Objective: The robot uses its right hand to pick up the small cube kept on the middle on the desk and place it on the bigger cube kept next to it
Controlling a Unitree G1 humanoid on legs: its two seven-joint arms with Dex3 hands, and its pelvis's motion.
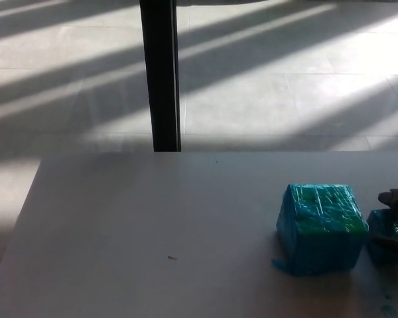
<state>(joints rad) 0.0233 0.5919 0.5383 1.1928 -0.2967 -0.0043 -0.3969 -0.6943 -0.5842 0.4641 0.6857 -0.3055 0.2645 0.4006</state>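
My left hand is out of sight. The bigger cube [320, 227] stands on the desk [152, 218], the small cube [390, 238] just beside it at the frame's right edge. My right hand [396, 199] reaches over it; whether my fingers are spread or pinching, I cannot tell. A shallow, off-centre grip could slip or nudge the neighbour.

Only a sliver of the robot shows, at the far right edge. It is the robot hand [397, 199], and it looks dark, close to black, with a dull grey sheen where the light catches its top. The visible part is a thick, rounded, blunt-ended finger [391, 197], smooth-surfaced. A second dark shape sits lower at the edge, too shadowed to make out. No cables, screws or markings can be seen on it.
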